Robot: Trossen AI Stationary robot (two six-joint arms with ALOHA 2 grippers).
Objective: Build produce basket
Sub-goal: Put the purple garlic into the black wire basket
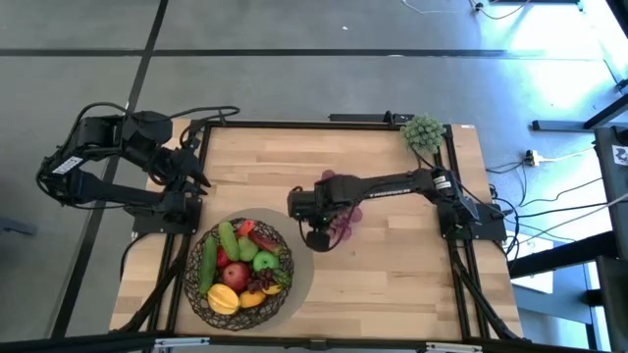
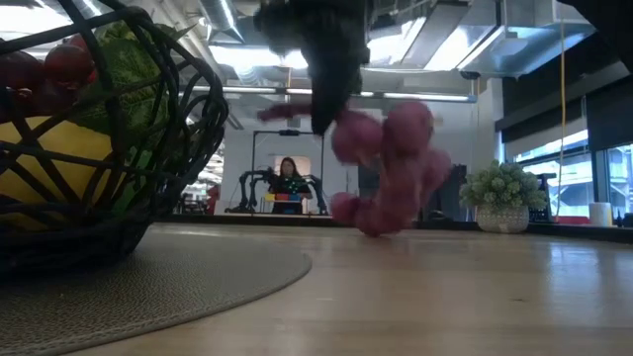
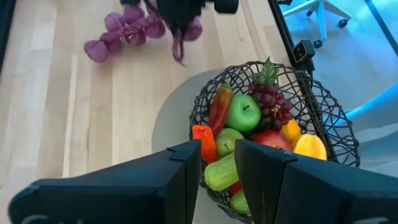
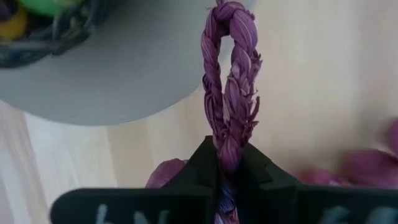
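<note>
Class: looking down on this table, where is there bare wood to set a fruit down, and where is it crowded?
Bare wood lies between the basket and the table's right edge, and from the left hand to the potted plant. Crowded: the full basket, and mid-table, where the right hand grips the purple grapes.

Right gripper (image 1: pixel 319 238) reaches to frame centre, fingers pinched tight; left gripper (image 1: pixel 196 169) waits at upper left, seemingly slightly parted.

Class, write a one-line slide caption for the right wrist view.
Right gripper jaws shut on the purple grape bunch's twisted stem, beside the grey mat.
</note>
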